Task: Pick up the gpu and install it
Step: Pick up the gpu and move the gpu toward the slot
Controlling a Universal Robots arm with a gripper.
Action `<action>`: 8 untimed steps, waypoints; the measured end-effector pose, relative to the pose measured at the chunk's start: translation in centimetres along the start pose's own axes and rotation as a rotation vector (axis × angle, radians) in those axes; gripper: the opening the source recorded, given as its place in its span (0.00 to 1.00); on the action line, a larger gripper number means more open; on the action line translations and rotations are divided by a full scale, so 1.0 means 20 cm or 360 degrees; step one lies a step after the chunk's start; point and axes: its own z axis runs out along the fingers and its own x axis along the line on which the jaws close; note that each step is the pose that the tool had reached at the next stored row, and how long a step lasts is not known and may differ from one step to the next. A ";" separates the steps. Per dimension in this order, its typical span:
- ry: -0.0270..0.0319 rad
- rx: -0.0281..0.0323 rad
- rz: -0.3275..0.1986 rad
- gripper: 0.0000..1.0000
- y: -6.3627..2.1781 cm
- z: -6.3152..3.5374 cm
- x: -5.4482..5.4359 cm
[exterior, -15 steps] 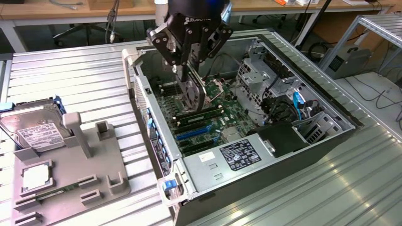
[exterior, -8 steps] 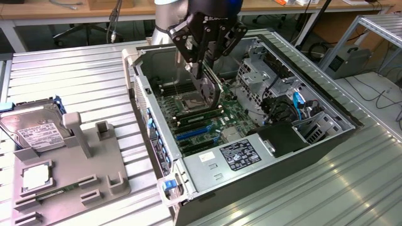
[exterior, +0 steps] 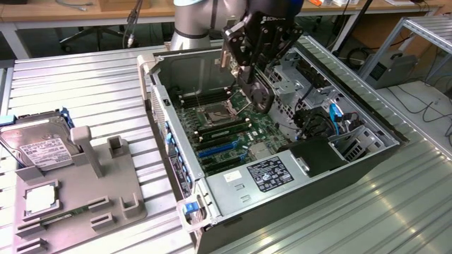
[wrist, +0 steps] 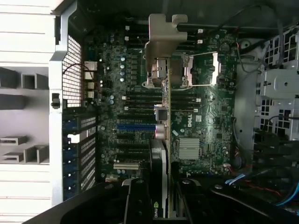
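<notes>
Status, big to small:

- Worktop point(exterior: 84, 90) (ribbed metal) carries two things, well apart: the open PC case point(exterior: 164, 114) lying on its side, and a grey parts fixture point(exterior: 116, 177) on the exterior view's left.
- The case lies side-up so the motherboard point(exterior: 236, 129) faces upward, which gives top-down access to every slot. It also holds a drive cage point(exterior: 356, 143), blue cables point(exterior: 334, 117) and a black shroud point(exterior: 318, 156) beside them.
- The fixture holds a hard drive point(exterior: 35, 147), a square chip point(exterior: 40, 197) and what looks like a memory stick point(exterior: 62, 216). Some pockets are vacant.
- Claw point(exterior: 252, 67) is over the middle of the case, clamped on the gpu point(exterior: 259, 96).
- The card lies level between the fingers point(wrist: 136, 200) and is gripped near the middle. My read is that this keeps the pads off the bracket and the contact edge.
- The gpu is in the air above the board — not seated, not touching any slot as far as I can tell.
- Wrist view has the card edge-on. The silver bracket point(wrist: 164, 39) is at the end towards the CPU socket point(wrist: 202, 70).
- Blue expansion slot point(wrist: 134, 126) is bare and runs crosswise to the card as held — not lined up yet, in my judgement.
</notes>
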 end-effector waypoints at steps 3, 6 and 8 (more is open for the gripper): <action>-0.00001 -0.00001 0.0000 0.27 0.000 0.002 -0.07; 0.00000 -0.00001 0.0000 0.27 0.000 0.005 -0.18; 0.00000 -0.00001 0.0000 0.27 0.000 0.006 -0.22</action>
